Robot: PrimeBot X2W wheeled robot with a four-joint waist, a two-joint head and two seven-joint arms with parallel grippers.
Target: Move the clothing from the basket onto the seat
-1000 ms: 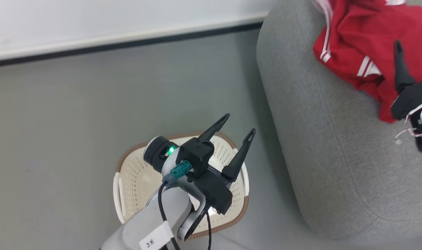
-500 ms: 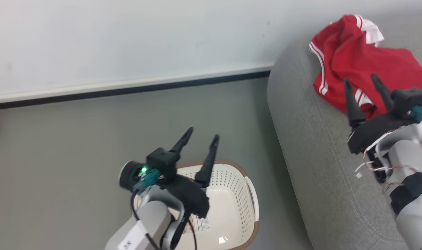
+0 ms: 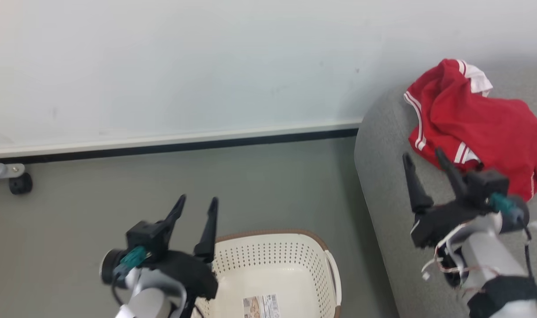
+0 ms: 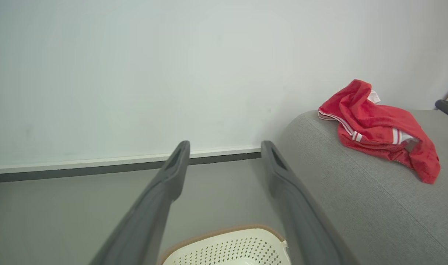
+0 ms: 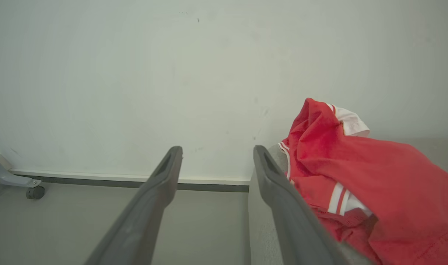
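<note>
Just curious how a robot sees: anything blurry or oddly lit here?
Head view: soft even light; the dark two-fingered left gripper is slightly smeared. Left wrist view: its near fingers look soft, the red white-striped clothing on the light grey fabric seat is crisp. Right wrist view: the same, corners dimmer.

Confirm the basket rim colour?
Brown rim on the cream basket; head view shows it best.

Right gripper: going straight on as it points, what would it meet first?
Probably the white wall above the dark baseboard; the red striped clothing on the grey fabric seat lies right of that line. Depth unclear.
</note>
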